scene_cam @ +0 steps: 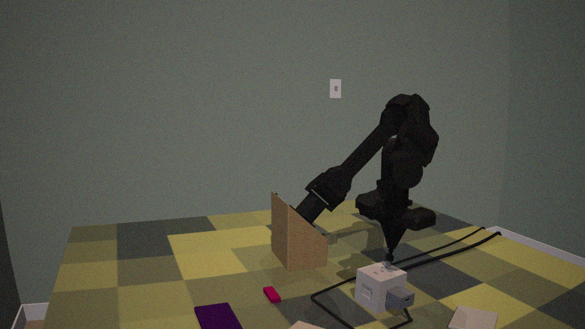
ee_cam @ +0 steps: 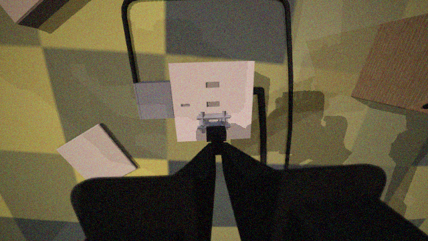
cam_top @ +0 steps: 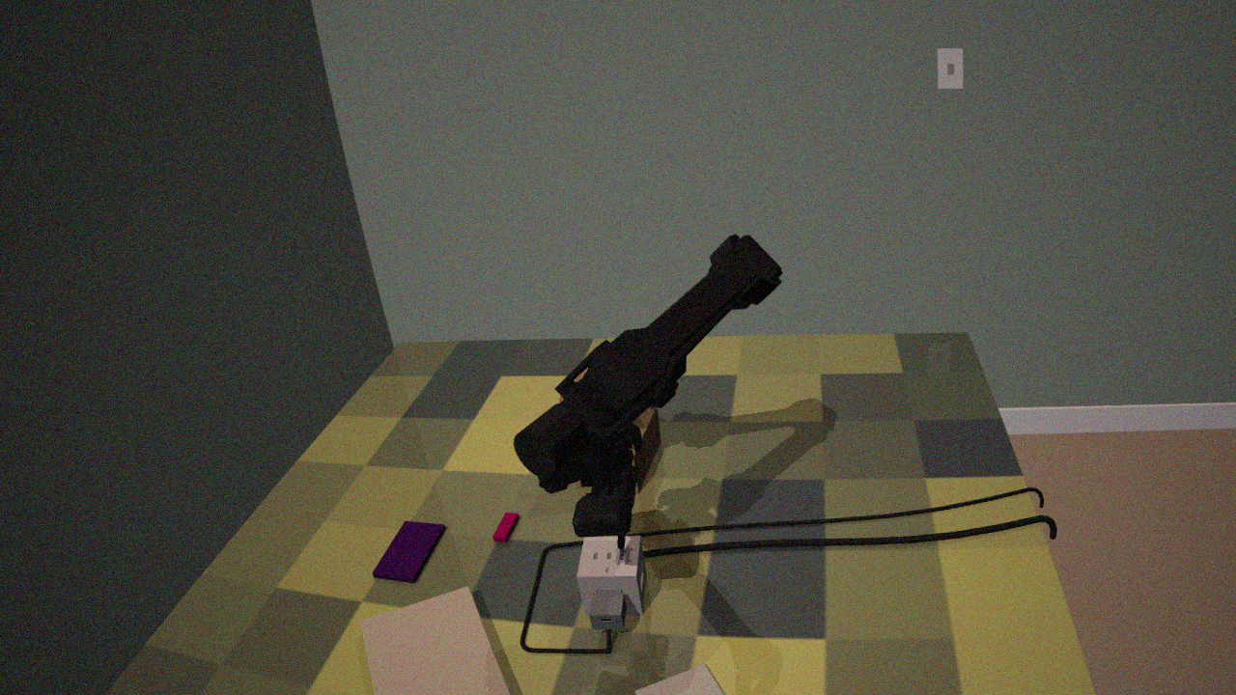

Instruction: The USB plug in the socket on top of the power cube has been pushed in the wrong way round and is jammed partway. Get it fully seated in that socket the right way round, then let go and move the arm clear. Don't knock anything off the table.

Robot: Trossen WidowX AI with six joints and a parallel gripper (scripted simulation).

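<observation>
A: Gripper (ee_cam: 216,147) status?

B: Clamped on the USB plug (ee_cam: 214,121), fingers nearly together w/ only a thin slit showing btwn them in wrist view. It points straight down over the power cube (scene_cam: 378,286).

A: And the plug, where's it sit?

B: On the cube's top face, near the edge closest to the wrist cam. Dark back end is pinched at the fingertips, grey metal part below meets the top face. Can't tell how deep it's in, or which way round.

A: Other stuff on the cube?

B: Few small slots on the top face beyond the plug. A grey block plug (scene_cam: 399,297) sticks out of one side wall, black cable (cam_top: 534,596) runs from it and loops around the cube on the table. That cable and one more lie side by side, running away toward the table's right edge in top view.

A: Surroundings?

B: Checkered yellow-grey table (scene_cam: 143,270). Brown cardboard wedge (scene_cam: 296,241) stands near the arm's base, apart from the cube. Small pink block (scene_cam: 271,294) and a purple flat card (cam_top: 409,549) lie to the cube's left in top view, well apart from it. Pale sheets (cam_top: 432,644) at the near table edge, one just beside the cable loop. Arm (scene_cam: 392,163) folds up high then drops vertical to the cube. Wall plate (scene_cam: 335,88) on the back wall.
</observation>
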